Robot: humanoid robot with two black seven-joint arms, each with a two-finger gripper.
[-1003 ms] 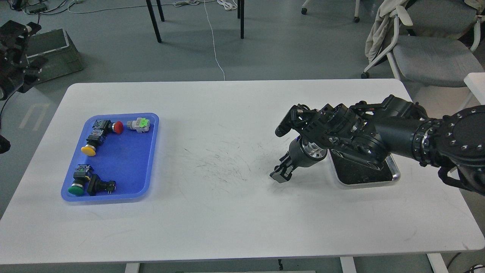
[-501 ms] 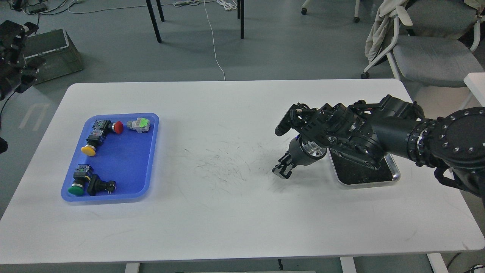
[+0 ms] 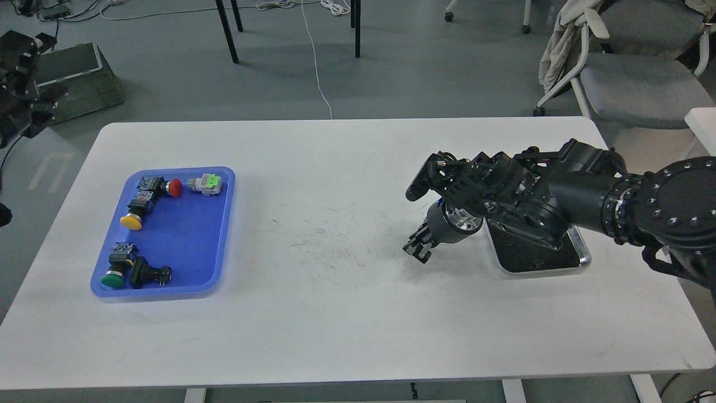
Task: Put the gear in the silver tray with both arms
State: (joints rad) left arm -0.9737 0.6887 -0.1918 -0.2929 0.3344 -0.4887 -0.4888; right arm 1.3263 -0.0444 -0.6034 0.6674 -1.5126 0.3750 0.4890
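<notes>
1. The silver tray (image 3: 583, 260) has a polished metal rim and a dark, scuffed bottom.
2. The blue tray (image 3: 221, 235) looks like smooth, glossy plastic.
3. The desk (image 3: 335, 313) is matt white, scratched mid-surface.

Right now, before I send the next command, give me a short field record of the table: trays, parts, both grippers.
silver tray: right side of the white table, partly covered by the right arm
blue tray: left side of the table
parts in blue tray: five push-button switches, with red, yellow and green caps among them
right gripper: low over the table, left of the silver tray; fingers closed together
left gripper: off the table at far left, state unclear
</notes>
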